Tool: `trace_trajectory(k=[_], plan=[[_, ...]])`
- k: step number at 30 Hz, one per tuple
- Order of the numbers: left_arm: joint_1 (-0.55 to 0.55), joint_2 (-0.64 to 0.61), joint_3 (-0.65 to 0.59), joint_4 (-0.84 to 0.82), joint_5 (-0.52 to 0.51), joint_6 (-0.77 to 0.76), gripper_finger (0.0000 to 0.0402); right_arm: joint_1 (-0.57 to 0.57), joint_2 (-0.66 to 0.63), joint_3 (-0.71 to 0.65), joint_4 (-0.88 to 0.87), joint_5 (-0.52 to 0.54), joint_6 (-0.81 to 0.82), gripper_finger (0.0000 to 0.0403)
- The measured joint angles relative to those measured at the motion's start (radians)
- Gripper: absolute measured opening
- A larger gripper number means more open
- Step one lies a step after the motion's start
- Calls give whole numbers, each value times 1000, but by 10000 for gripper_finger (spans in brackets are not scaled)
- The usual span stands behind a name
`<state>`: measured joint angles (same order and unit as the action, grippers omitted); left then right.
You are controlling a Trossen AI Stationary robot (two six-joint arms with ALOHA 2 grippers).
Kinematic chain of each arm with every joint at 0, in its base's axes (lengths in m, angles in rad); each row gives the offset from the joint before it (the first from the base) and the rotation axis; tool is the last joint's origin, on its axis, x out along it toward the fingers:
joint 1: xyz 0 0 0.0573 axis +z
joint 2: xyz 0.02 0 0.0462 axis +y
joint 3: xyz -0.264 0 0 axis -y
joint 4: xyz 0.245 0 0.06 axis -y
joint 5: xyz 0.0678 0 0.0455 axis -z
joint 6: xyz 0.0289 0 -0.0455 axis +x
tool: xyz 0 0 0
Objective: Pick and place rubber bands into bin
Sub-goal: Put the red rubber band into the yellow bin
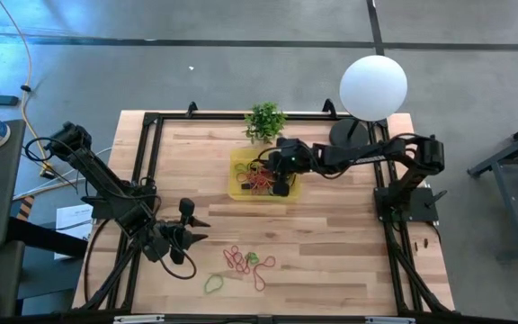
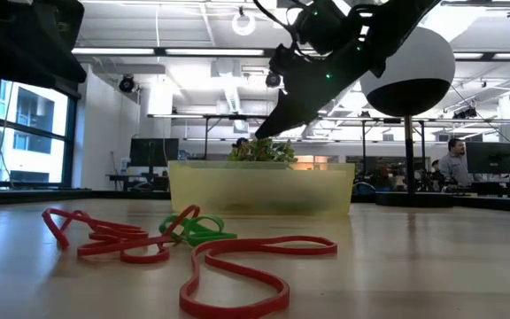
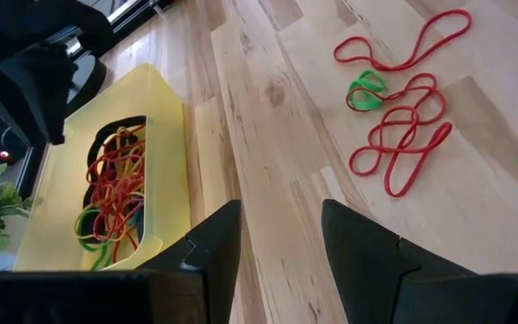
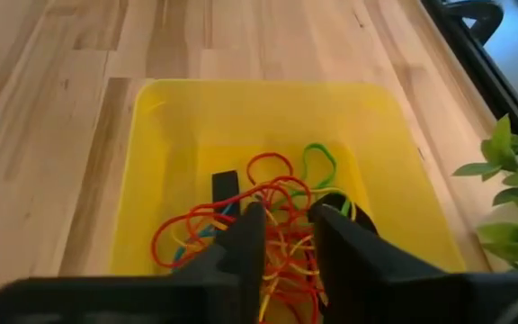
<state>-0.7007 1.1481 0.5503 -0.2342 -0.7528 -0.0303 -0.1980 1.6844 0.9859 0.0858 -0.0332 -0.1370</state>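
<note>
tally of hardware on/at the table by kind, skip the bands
Grippers: 2 (left gripper, right gripper)
Yellow bin: 1
Potted plant: 1
White globe lamp: 1
Total: 5

Right arm stretched leftward, dark two-finger right gripper (image 1: 280, 187) pointing down, fingers slightly parted. Left arm bent low, left gripper (image 1: 201, 229) open, fingers (image 3: 363, 247) spread.
</note>
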Motion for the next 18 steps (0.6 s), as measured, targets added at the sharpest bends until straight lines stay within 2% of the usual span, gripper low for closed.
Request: trace_trajectory(k=[5, 8, 13, 18], plan=[[0, 0, 0, 3, 6, 0, 145, 3, 0, 0, -2, -11, 2, 157], [0, 0, 0, 8, 48, 0, 145, 26, -3, 0, 7, -56, -7, 184], [0, 54, 0, 26, 140, 28, 145, 110, -4, 0, 16, -88, -24, 194], [21, 159, 0, 152, 187, 103, 145, 215, -4, 0, 31, -80, -25, 193]])
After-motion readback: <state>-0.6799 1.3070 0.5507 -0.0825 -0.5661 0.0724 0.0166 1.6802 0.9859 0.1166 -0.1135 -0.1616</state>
